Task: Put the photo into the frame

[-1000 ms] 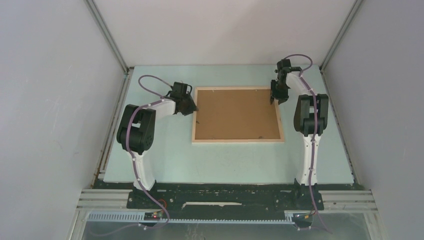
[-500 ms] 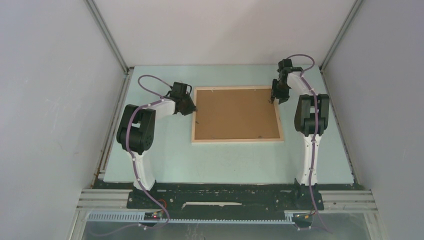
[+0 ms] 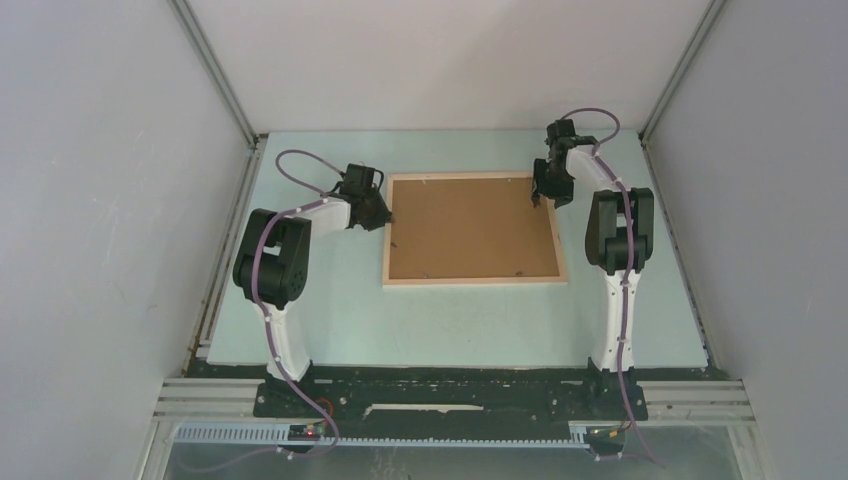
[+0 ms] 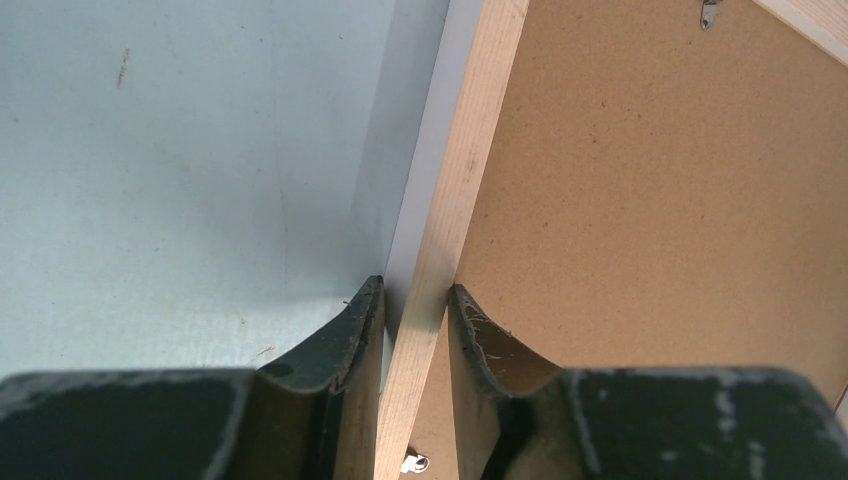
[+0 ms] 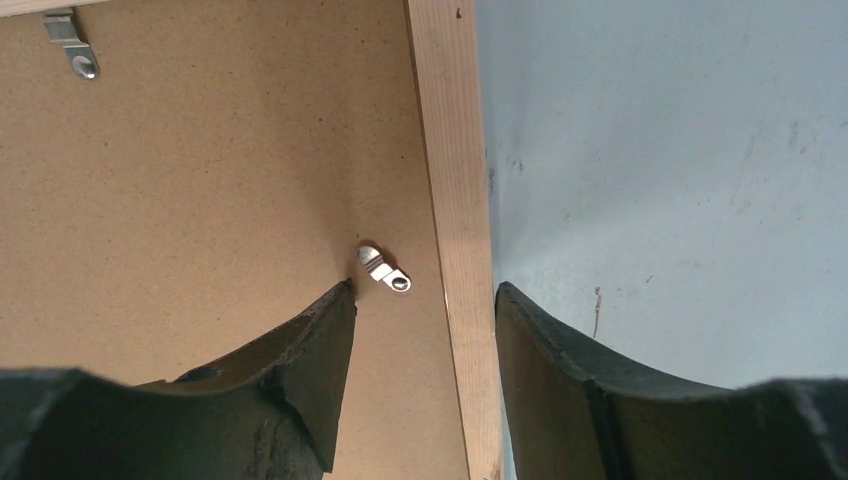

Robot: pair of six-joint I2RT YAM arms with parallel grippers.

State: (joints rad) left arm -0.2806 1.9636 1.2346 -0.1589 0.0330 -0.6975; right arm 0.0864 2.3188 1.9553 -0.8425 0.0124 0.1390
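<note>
on the left rail of the frame my left gripper is clamped; over its right rail my right gripper stands with jaws apart. photo unseen. i'd hold firm and turn the clip gently.

No writing, label, brand mark, number or sign can be read on anything in any of the three views.

The top camera looks down from behind both arms over the whole table; each wrist camera looks close down at one frame side, shared with it
</note>
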